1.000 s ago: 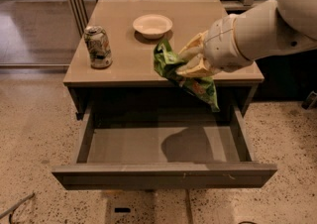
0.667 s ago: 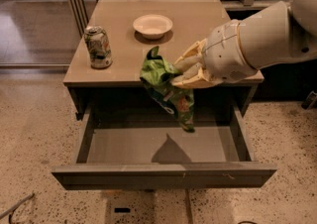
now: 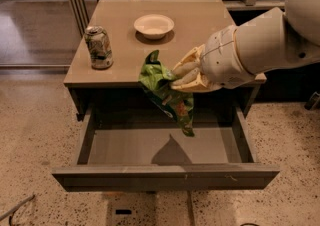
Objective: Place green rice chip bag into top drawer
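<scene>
The green rice chip bag [image 3: 165, 92] is crumpled, bright green with orange and white print, and hangs in the air over the open top drawer [image 3: 165, 176]. My gripper [image 3: 176, 76] comes in from the right and is shut on the bag's upper part, with its cream fingers [image 3: 189, 69] pinching the foil. The bag's lower end dangles above the middle of the drawer's bare floor and casts a shadow there. The drawer is pulled out fully toward the camera, grey-brown with a plain front panel.
A tan table [image 3: 200, 25] stands above the drawer. On it are a green-and-white can [image 3: 98, 46] at the left and a white bowl [image 3: 154, 25] at the back middle. My large white arm [image 3: 265, 45] covers the table's right front corner. Speckled floor lies around.
My gripper has carried the bag leftward, from the table's right front edge to over the drawer's middle. The bag's shadow has moved with it.
</scene>
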`<control>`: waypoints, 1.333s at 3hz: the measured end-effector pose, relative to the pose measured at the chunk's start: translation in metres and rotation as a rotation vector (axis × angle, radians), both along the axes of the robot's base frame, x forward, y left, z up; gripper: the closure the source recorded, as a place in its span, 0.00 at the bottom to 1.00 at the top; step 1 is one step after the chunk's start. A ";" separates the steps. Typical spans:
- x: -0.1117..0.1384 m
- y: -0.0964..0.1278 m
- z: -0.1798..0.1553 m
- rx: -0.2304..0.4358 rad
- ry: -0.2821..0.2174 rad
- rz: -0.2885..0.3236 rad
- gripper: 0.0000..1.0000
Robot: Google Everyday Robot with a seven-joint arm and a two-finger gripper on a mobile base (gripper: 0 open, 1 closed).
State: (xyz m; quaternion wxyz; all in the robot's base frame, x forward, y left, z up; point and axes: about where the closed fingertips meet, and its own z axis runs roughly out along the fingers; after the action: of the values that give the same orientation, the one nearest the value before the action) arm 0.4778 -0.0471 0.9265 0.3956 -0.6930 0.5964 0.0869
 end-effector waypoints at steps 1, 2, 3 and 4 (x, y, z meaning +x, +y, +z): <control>-0.011 0.008 -0.030 -0.019 0.025 0.005 1.00; -0.019 0.009 -0.087 -0.093 0.061 -0.017 1.00; -0.016 0.003 -0.130 -0.179 0.080 -0.037 1.00; -0.003 0.001 -0.172 -0.286 0.086 -0.068 1.00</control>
State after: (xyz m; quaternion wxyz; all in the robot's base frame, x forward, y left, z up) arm 0.4747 -0.0459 0.7541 0.2697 -0.7174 0.6421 0.0175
